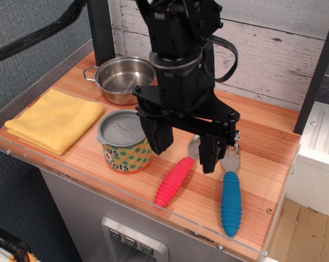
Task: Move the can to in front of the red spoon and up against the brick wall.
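Blue fork (230, 197) & red spoon (175, 180) at front, claw (184, 147) spread, pointing down above spoon, can (124, 141) just left

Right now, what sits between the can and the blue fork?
In the single camera view, the red spoon lies between the can and the blue fork. The open hand hangs above the gap between can and spoon.

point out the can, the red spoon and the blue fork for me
can (121, 128): the only camera view, on its grey metal lid.
red spoon (174, 181): the only camera view, middle of the ribbed red handle.
blue fork (231, 203): the only camera view, middle of the ribbed blue handle.
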Available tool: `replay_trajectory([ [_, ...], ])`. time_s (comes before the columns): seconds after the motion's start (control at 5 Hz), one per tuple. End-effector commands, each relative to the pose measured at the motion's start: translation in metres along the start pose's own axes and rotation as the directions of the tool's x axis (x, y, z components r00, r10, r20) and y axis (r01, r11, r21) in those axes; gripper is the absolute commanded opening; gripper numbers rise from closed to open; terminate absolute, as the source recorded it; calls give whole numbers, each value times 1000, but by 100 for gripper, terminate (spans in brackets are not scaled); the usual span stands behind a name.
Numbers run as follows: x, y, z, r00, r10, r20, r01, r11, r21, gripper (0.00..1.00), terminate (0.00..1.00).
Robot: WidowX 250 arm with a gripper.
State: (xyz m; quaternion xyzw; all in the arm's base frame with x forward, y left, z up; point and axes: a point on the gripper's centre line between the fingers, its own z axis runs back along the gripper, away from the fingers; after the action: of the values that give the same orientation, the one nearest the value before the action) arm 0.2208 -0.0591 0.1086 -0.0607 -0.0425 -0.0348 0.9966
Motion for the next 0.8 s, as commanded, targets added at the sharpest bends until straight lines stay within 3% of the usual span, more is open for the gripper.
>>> replay_trajectory([
  [0.0,0,0,0,1000,0,0,0,1000,0,100,0],
  [0.6,-24,50,-18,993,41,-107,-27,992,126,100,0],
])
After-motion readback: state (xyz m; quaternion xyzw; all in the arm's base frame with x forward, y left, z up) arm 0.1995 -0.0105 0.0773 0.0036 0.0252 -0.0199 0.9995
